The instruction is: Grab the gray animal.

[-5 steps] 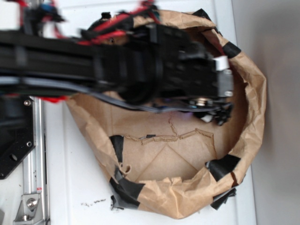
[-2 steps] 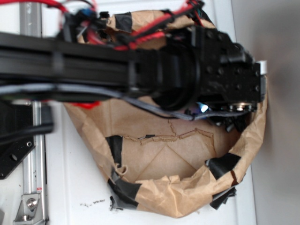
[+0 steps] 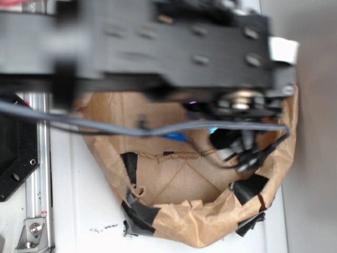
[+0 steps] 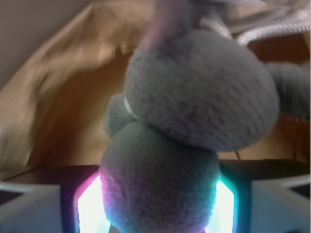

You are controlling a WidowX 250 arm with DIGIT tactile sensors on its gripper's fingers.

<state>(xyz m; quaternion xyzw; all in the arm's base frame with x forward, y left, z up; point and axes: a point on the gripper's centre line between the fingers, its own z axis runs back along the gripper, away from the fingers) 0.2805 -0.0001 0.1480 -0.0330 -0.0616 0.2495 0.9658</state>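
Gray animal (image 4: 189, 131) fills the wrist view, wedged between the glowing pads of the gripper (image 4: 155, 206), jaws closed on its lower body. Best kept squeezed firmly, lifting straight and slowly, minding the whitish loop cord (image 4: 272, 26). Below: crumpled brown paper bag (image 3: 184, 226) patched with black tape (image 3: 139, 211), lying on a white table (image 3: 79, 200).

The gray animal (image 4: 194, 107) was soft, fuzzy cloth with a thin, twisted white cord (image 4: 272, 26). The bag (image 3: 210, 221) was crinkly, matt brown paper patched with shiny black tape (image 3: 139, 213). The counter (image 3: 79, 200) looked smooth and white.
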